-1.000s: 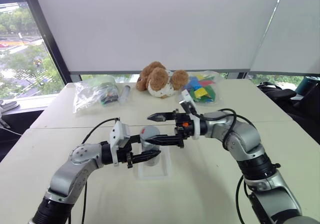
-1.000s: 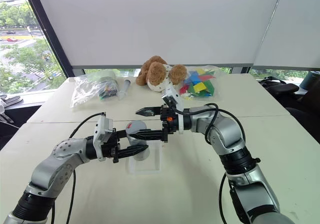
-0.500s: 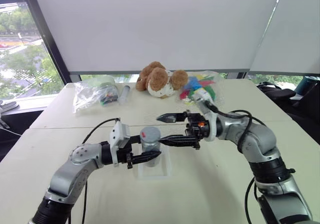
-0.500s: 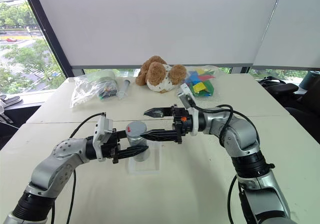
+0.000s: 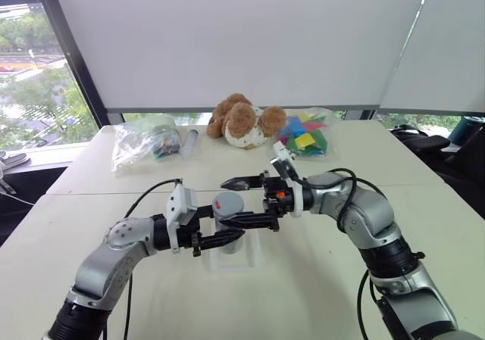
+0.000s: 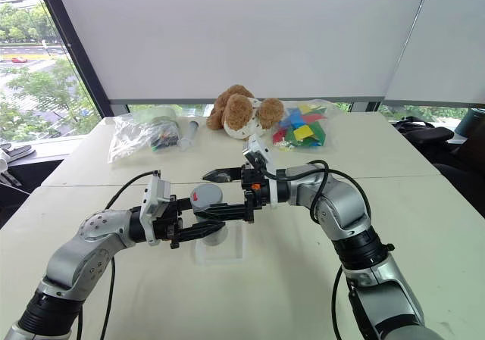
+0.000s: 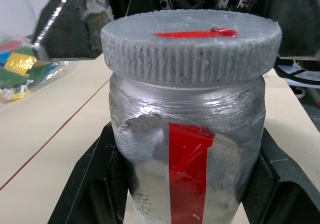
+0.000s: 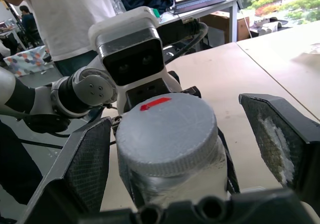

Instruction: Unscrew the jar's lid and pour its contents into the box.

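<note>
My left gripper (image 5: pixel 226 229) is shut on the silvery-grey jar (image 5: pixel 227 220) with its red strip label, holding it upright just above the translucent white box (image 5: pixel 235 265). The ribbed grey lid (image 7: pixel 192 47) sits on the jar, a red mark on its top. My right gripper (image 5: pixel 226 201) reaches in from the right, open, with its black fingers (image 8: pixel 87 159) on either side of the lid (image 8: pixel 167 131) and a gap on both sides. The contents are hidden inside the jar.
At the table's far side lie a clear bag of small items (image 5: pixel 144 145), a tube (image 5: pixel 189 141), a brown teddy bear (image 5: pixel 242 120) and a bag of coloured pieces (image 5: pixel 303 137). A person in a white shirt (image 8: pixel 65 14) stands behind.
The right gripper drew back to the right, away from the jar, then came back left so that its open fingers flank the lid again. The left gripper and jar stayed put.
</note>
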`<state>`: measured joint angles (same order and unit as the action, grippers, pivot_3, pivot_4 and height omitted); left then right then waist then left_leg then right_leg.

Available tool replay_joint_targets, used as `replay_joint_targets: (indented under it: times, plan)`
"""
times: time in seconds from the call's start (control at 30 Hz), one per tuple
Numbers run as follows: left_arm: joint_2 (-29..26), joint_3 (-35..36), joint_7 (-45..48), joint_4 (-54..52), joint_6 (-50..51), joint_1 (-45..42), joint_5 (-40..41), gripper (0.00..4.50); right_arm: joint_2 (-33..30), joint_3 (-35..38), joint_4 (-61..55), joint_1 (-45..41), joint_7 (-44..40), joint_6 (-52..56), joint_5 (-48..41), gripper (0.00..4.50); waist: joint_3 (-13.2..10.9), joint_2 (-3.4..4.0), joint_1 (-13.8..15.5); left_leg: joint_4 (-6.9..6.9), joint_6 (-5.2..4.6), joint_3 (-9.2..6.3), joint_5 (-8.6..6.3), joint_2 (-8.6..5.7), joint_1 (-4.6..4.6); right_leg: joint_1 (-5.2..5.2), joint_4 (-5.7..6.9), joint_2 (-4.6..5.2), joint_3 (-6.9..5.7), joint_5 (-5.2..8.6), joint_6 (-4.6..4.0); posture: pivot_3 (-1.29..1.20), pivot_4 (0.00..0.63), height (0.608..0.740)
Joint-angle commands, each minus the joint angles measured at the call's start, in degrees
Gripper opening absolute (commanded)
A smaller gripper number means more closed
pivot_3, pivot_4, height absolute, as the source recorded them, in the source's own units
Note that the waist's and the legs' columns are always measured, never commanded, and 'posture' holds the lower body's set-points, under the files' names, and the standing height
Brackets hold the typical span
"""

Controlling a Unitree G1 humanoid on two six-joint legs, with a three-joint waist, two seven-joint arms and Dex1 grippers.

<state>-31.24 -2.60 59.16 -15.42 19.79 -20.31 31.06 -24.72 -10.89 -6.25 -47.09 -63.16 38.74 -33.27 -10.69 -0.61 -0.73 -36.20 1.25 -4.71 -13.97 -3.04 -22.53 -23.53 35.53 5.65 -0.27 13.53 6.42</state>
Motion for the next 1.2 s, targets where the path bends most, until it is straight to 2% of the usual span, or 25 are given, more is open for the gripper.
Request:
replay_joint_targets:
  times: [0.03, 0.17, 0.27, 0.33, 0.37, 0.47, 0.6, 0.7, 0.77, 0.83, 0.97, 1.07, 1.2]
  plan:
    - [-0.1, 0.9, 0.0, -2.0, -0.1, -0.2, 1.1, 2.2, 1.0, 0.5, -0.8, -2.0, 0.2, -0.9, -0.2, 4.45, 0.0, 0.0, 0.0, 0.01, 0.0, 0.0, 0.0, 0.0, 0.0, 0.0, 0.0, 0.0, 0.0, 0.0, 0.0, 0.0, 0.15, 0.74]
    - [-0.1, 0.9, -0.1, -2.0, -0.1, -0.1, 1.1, 2.2, 1.4, 0.7, -0.9, -2.2, -0.1, -0.7, -0.2, 4.45, 0.0, 0.0, 0.0, 0.01, 0.0, 0.0, 0.0, 0.0, 0.0, -0.01, 0.0, 0.0, 0.0, 0.0, 0.0, 0.0, 0.15, 0.74]
    - [-0.1, 0.8, -0.2, -2.0, -0.2, -0.2, 1.0, 2.2, 1.2, 0.9, -0.9, -2.1, -0.3, -0.1, -0.3, 3.57, 0.0, 0.0, 0.0, 0.01, 0.0, 0.0, 0.0, 0.0, 0.0, 0.0, 0.0, 0.0, 0.0, 0.0, 0.0, 0.0, 0.15, 0.74]
    - [-0.1, 0.9, -0.2, -2.0, -0.2, -0.2, 1.0, 2.2, 1.2, 1.0, -0.8, -2.0, -0.6, -0.1, -0.5, 2.58, 0.0, 0.0, 0.0, 0.01, 0.0, 0.0, 0.0, 0.0, 0.0, 0.0, 0.0, 0.0, 0.0, 0.0, 0.0, 0.0, 0.15, 0.74]
    - [-0.1, 0.8, -0.2, -2.0, -0.2, -0.3, 1.0, 2.2, 1.4, 1.3, -0.7, -1.8, -0.8, -0.3, -0.8, 2.29, 0.0, 0.0, 0.0, 0.01, 0.0, 0.0, 0.0, 0.0, 0.0, 0.0, 0.0, 0.0, 0.0, 0.0, 0.0, 0.0, 0.15, 0.74]
    - [-0.2, 0.9, -0.2, -1.9, -0.4, -0.2, 1.1, 2.2, 2.5, 4.1, -1.7, -1.3, -1.6, 2.1, -5.9, 2.3, 0.0, 0.0, 0.0, 0.01, 0.0, 0.0, 0.0, 0.0, 0.0, 0.0, 0.0, 0.0, 0.0, 0.0, 0.0, 0.0, 0.15, 0.74]
    - [-0.9, 1.1, 0.1, -1.8, -0.5, 0.4, 1.3, 2.2, 4.5, 12.9, -2.0, -1.0, 1.1, 12.4, -21.2, 2.3, 0.0, 0.01, 0.0, 0.01, 0.0, -0.03, 0.0, 0.02, 0.0, 0.0, 0.0, 0.0, 0.0, 0.0, 0.0, 0.0, 0.15, 0.74]
    - [-1.8, 1.5, 0.7, -1.5, -0.4, 1.0, 1.4, 2.2, 4.3, 20.2, -0.2, -0.7, 7.0, 18.7, -31.3, 2.3, 0.0, 0.03, 0.0, 0.01, 0.0, -0.02, 0.0, 0.02, 0.01, 0.01, 0.0, 0.01, 0.03, 0.0, -0.01, 0.0, 0.15, 0.74]
    - [-2.8, 2.0, 1.2, -0.7, -0.6, 1.2, 1.3, 2.2, 2.0, 23.3, 0.3, 1.2, 9.0, 19.0, -31.8, 2.3, 0.0, 0.03, 0.1, 0.02, 0.0, -0.01, 0.0, 0.02, 0.0, 0.01, -0.01, 0.02, 0.03, 0.0, -0.01, 0.0, 0.15, 0.74]
    - [-3.2, 3.0, 0.8, 0.2, -0.7, 0.8, 1.4, 2.2, -2.3, 23.8, 0.7, 5.1, 8.2, 14.5, -25.6, 2.3, 0.0, 0.02, 0.3, 0.01, 0.0, -0.03, 0.0, 0.01, 0.0, 0.03, -0.03, 0.02, 0.02, 0.0, -0.02, 0.0, 0.15, 0.74]
    - [-3.3, 4.9, -0.3, 1.3, 0.0, -0.2, 2.1, 2.2, -9.0, 22.5, 5.9, 13.6, 4.3, -5.4, -8.9, 2.3, 0.0, 0.02, 0.2, -0.01, -0.02, 0.08, -0.01, -0.04, -0.01, 0.1, -0.17, 0.03, 0.02, 0.0, 0.0, 0.0, 0.15, 0.74]
    - [-3.5, 6.6, -3.2, 4.0, -0.3, -1.9, 0.3, 2.2, -12.8, 23.7, 20.7, 20.3, 0.7, -29.5, 3.8, 2.3, 0.0, 0.01, 0.1, -0.01, -0.03, 0.15, -0.01, -0.07, 0.0, 0.08, -0.13, 0.01, 0.04, 0.0, 0.03, 0.0, 0.15, 0.74]
    - [-3.9, 6.7, -5.3, 8.5, -2.5, -4.0, -3.7, 2.2, -13.5, 24.0, 39.1, 22.3, 0.3, -47.0, 11.1, 2.3, 0.0, 0.01, -0.3, -0.01, -0.03, 0.41, 0.0, -0.1, 0.12, 0.18, -0.09, -0.05, 0.03, 0.0, 0.03, 0.0, 0.15, 0.74]
